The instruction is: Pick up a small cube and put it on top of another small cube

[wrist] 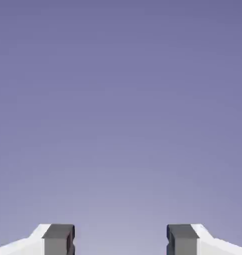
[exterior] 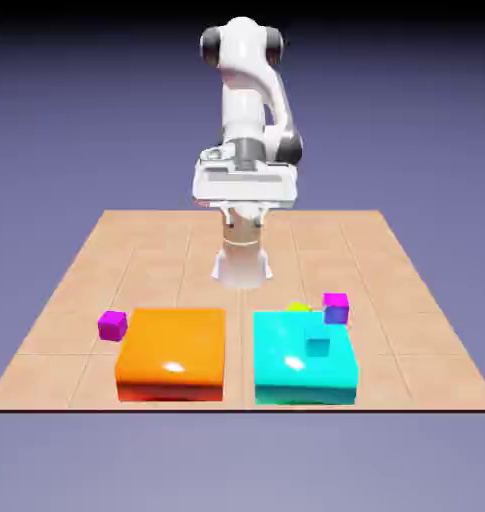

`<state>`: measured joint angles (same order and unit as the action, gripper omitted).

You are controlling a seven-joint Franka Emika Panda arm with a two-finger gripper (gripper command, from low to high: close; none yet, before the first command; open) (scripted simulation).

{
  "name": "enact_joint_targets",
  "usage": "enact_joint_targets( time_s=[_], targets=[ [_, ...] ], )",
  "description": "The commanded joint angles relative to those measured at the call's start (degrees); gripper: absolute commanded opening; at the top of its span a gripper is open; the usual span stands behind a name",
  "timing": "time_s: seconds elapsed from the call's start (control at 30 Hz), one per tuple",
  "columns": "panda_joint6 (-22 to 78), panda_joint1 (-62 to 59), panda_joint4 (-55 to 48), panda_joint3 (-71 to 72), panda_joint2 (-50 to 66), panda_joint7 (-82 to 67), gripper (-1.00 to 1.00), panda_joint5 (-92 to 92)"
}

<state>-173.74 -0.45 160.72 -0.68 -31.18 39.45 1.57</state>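
Magenta cube lies beside orange block; pincer wide, empty, well apart.

small cube just left of one flat block, other flat block right

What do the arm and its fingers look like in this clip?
The arm is glossy white with rounded segments and dark grey joint caps at shoulder and wrist. Its hand is a wide white block. In the hand view the gripper has white tapered fingers tipped with small dark grey pads. No cables or markings show.
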Motion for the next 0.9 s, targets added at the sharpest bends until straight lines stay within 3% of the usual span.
enact_joint_targets(
  time_s=[0.0, 0.87],
  targets=[
    [0.22, -0.95, -0.24, -0.57, 1.23, -2.50, 0.00, 1.30],
    [6.00, -25.56, -6.36, -15.31, 33.17, -67.28, 0.00, 35.16]
  ],
)
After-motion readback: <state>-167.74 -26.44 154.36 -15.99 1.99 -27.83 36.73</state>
